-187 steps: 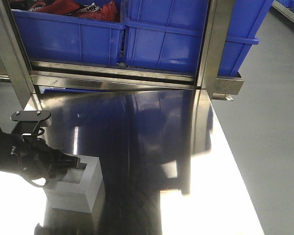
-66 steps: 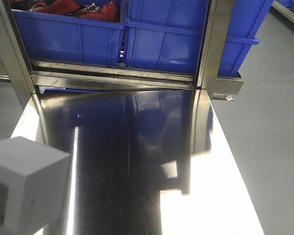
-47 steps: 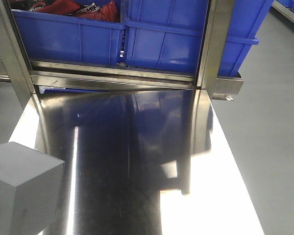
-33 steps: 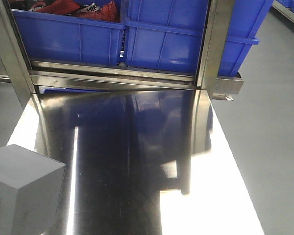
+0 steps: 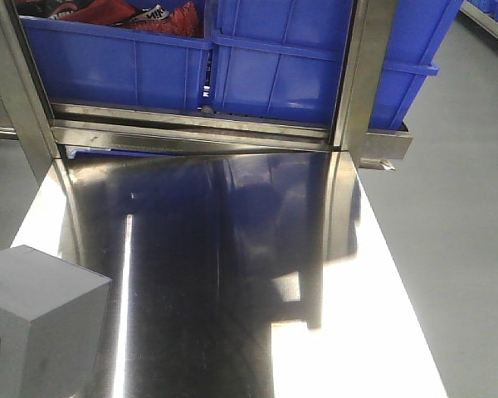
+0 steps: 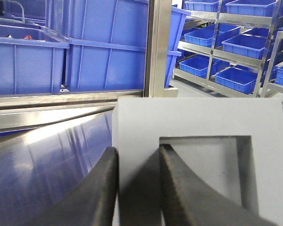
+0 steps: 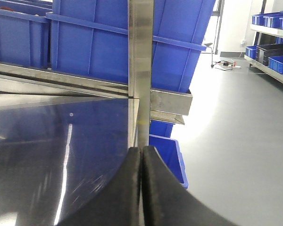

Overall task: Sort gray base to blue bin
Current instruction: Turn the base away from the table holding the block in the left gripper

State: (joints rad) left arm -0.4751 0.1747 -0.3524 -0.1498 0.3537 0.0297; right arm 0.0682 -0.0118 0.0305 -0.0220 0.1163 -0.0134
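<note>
The left jaws stand narrow: their curved black fingers (image 6: 96,188) clamp one wall of the small matte gray cube-like base (image 6: 198,136), with one finger inside its square recess. The base hangs at the near left over the shiny steel counter (image 5: 232,274). It is well apart from the deep glossy blue plastic bin (image 5: 282,75) behind. The right jaws are pressed together and hold nothing.

gray base (image 5: 41,319) — recess sideways, lower left, blue bin (image 5: 274,66) beyond
</note>
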